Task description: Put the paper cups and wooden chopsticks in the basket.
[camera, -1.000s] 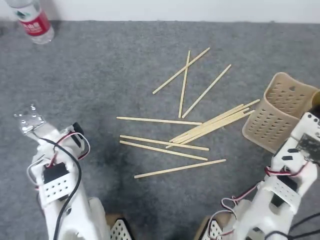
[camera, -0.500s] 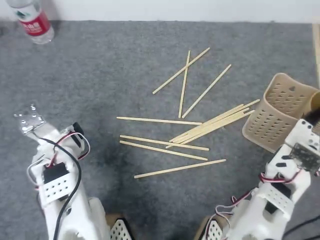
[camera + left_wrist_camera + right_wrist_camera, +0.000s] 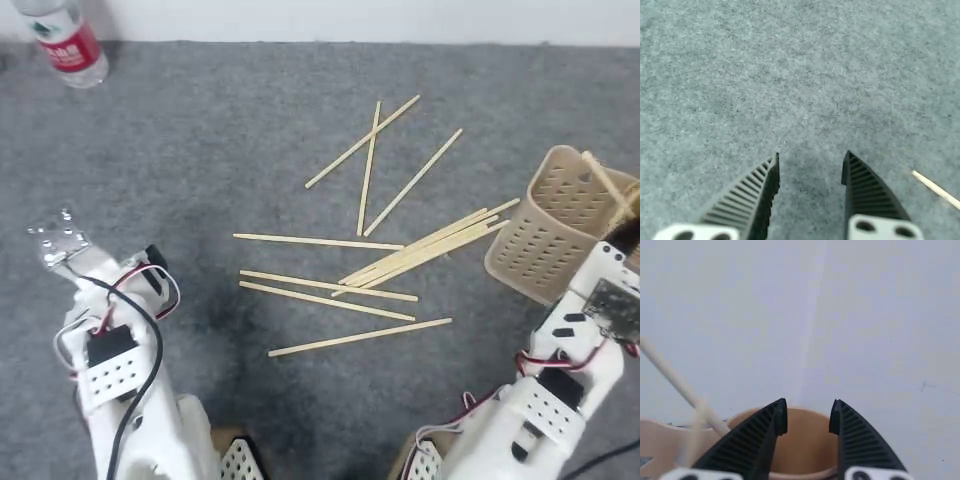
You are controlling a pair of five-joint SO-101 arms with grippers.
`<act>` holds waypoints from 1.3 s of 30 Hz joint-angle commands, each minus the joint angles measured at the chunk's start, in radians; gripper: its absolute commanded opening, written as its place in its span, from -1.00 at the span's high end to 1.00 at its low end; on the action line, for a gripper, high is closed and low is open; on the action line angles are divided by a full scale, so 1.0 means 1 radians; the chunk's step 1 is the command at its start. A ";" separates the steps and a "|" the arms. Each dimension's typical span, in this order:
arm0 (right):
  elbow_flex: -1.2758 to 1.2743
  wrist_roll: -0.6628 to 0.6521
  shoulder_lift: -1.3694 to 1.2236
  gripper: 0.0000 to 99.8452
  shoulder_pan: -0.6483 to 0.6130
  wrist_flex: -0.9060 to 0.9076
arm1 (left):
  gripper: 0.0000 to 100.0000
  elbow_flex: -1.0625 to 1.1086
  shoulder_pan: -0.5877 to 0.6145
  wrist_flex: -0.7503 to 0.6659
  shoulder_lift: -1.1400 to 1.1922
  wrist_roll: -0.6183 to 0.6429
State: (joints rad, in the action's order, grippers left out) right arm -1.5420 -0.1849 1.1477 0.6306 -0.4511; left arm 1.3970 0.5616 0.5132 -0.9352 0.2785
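Several wooden chopsticks (image 3: 380,262) lie scattered on the grey carpet at mid-table. The tan slotted basket (image 3: 548,235) stands at the right, and one chopstick (image 3: 606,186) leans inside it. My right arm (image 3: 585,330) rises just in front of the basket. My right gripper (image 3: 807,416) is open with nothing between its fingers, held high at the basket (image 3: 657,442), beside the leaning chopstick (image 3: 675,382). A brown paper cup (image 3: 805,445) shows past the fingertips; whether it sits inside the basket I cannot tell. My left gripper (image 3: 810,165) hangs open over bare carpet, near a chopstick tip (image 3: 937,189).
A water bottle (image 3: 65,40) with a red label stands at the far left corner. My left arm (image 3: 105,350) stays at the near left. A white wall runs along the carpet's far edge.
A chopstick that stood high at the right edge half a second ago now leans in the basket. The right arm has shifted slightly. The left arm has not moved.
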 commanded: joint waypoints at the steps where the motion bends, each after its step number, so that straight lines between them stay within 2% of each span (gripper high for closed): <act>1: 0.029 -0.006 0.044 0.69 0.018 0.084 | 0.61 -0.010 -0.009 -0.025 -0.017 0.005; 9: 0.046 -0.008 0.173 0.69 0.016 0.202 | 0.61 -0.010 -0.009 -0.025 -0.017 0.005; 15: 0.253 -0.015 0.308 0.69 -0.054 0.576 | 0.61 -0.010 -0.009 -0.025 -0.017 0.005; 19: 0.348 -0.172 0.354 0.69 -0.185 0.809 | 0.61 -0.010 -0.009 -0.023 -0.017 0.005; 22: 0.361 -0.256 0.375 0.69 -0.252 0.901 | 0.61 -0.010 -0.009 -0.023 -0.017 0.005; 31: 0.359 -0.278 0.421 0.69 -0.249 0.954 | 0.61 -0.010 -0.009 -0.023 -0.017 0.005; 39: 0.354 -0.278 0.317 0.69 -0.254 0.789 | 0.61 -0.010 -0.009 -0.021 -0.017 0.005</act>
State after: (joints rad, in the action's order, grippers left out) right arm -1.2428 -0.4473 1.5359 0.3836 0.4097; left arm 1.3970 0.5616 0.5132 -0.9352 0.2785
